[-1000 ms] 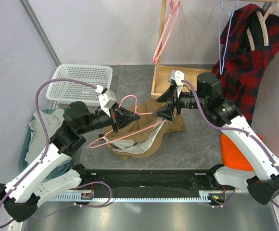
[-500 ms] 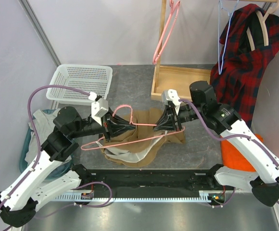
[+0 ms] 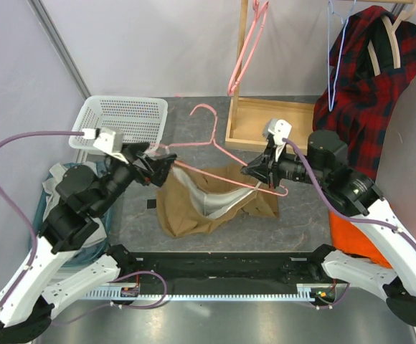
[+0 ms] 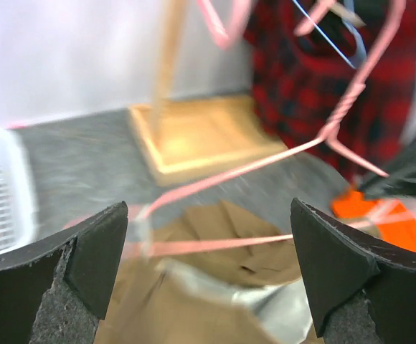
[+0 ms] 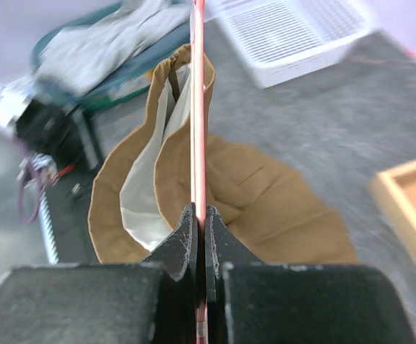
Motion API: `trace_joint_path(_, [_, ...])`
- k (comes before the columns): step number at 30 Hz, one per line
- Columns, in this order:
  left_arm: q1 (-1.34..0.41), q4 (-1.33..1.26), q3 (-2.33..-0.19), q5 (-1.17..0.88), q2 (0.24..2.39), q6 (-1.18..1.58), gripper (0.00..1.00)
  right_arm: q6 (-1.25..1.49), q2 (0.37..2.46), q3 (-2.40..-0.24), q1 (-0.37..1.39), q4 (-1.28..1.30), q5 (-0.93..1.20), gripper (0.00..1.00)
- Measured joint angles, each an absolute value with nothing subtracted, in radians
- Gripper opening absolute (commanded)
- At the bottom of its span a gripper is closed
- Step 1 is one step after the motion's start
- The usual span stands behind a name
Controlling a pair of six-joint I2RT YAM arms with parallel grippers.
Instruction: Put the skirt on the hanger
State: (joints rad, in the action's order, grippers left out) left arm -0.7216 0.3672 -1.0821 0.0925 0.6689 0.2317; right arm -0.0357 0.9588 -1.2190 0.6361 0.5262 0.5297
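Overhead, right hand: my right hand [image 3: 253,170] is pinched shut on the right part of the pink hanger [image 3: 214,129], above the desk [image 3: 301,215].
Overhead, left hand: my left hand [image 3: 156,161] sits at the hanger's left tip, just near of the white basket [image 3: 122,118].
Overhead, skirt: the tan skirt [image 3: 194,211] hangs from the hanger above the desk, pale lining showing at its open mouth.
Overhead, axis: the hanger's long bar runs left to right between my two hands, with the right end nearer and the hook pointing far.
Left wrist, hand: the fingers of the left hand [image 4: 208,215] are spread wide and hold nothing. The hanger [image 4: 265,162] crosses the gap beyond them, above the skirt [image 4: 251,261].
Right wrist, hand: the right hand [image 5: 199,215] is clamped on the thin bar of the hanger [image 5: 199,107], which runs straight away from it over the skirt [image 5: 258,193].
Key relation: the skirt hangs below and to the near right of the free left hand. I judge that hand done with the hanger, while the right carries it with the skirt on.
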Motion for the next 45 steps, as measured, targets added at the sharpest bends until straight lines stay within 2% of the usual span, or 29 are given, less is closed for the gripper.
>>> trace_joint_path(6, [-0.722,0.405,-1.148,0.278,0.613,0.239,1.00,0.021,0.962,-1.404,0.635,0.573,0.308,0.00])
trace_joint_path(13, [-0.722,0.420,-1.172,0.306,0.622,0.239,1.00,0.031,1.079,-1.827,0.635,0.614,0.192,0.00])
trace_joint_path(17, [-0.722,0.426,-1.172,0.305,0.648,0.239,0.99,0.039,1.103,-1.892,0.633,0.617,0.176,0.00])
trace_joint_path(20, [-0.722,0.426,-1.172,0.305,0.661,0.238,0.99,0.057,1.078,-1.819,0.632,0.605,0.172,0.00])
trace_joint_path(27, [-0.722,0.426,-1.161,0.305,0.678,0.239,1.00,0.138,0.921,-1.378,0.632,0.591,0.133,0.00])
trace_joint_path(31, [-0.722,0.424,-1.144,0.303,0.699,0.239,0.99,0.185,0.862,-1.207,0.632,0.598,0.090,0.00])
trace_joint_path(37, [-0.722,0.424,-1.113,0.285,0.727,0.245,0.99,0.244,0.782,-1.072,0.633,0.567,-0.044,0.00])
trace_joint_path(45, [-0.722,0.421,-1.081,0.276,0.735,0.265,0.99,0.279,0.833,-1.117,0.633,0.527,-0.398,0.00])
